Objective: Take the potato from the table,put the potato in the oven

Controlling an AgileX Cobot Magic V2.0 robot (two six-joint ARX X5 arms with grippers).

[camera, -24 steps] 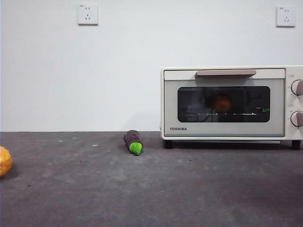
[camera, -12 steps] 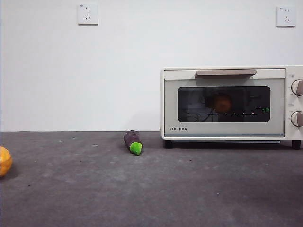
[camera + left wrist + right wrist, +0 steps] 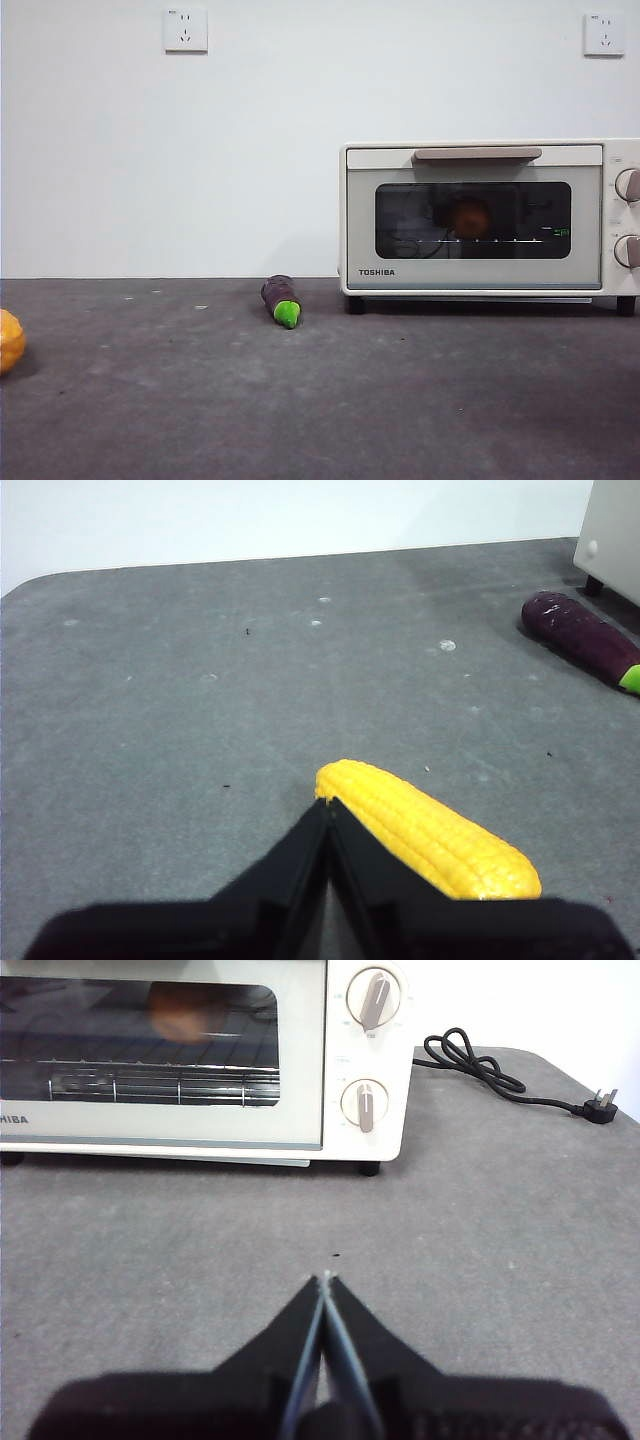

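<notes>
The cream-white oven (image 3: 480, 215) stands at the right with its dark glass door closed. Through the glass the orange-brown potato (image 3: 469, 217) shows inside on the rack, also seen as the potato (image 3: 185, 1010) behind the oven (image 3: 200, 1055) glass in the right wrist view. My right gripper (image 3: 325, 1282) is shut and empty, hovering over the grey table (image 3: 480, 1250) in front of the oven's knobs. My left gripper (image 3: 327, 807) is shut and empty above the table (image 3: 180, 710), its tip beside a yellow corn cob (image 3: 430, 830). Neither arm shows in the front view.
A purple eggplant with a green tip (image 3: 282, 300) lies left of the oven, also seen as the eggplant (image 3: 585, 640). The end of the yellow corn cob shows at the left edge. The oven's black power cord (image 3: 500, 1075) trails on the table to its right.
</notes>
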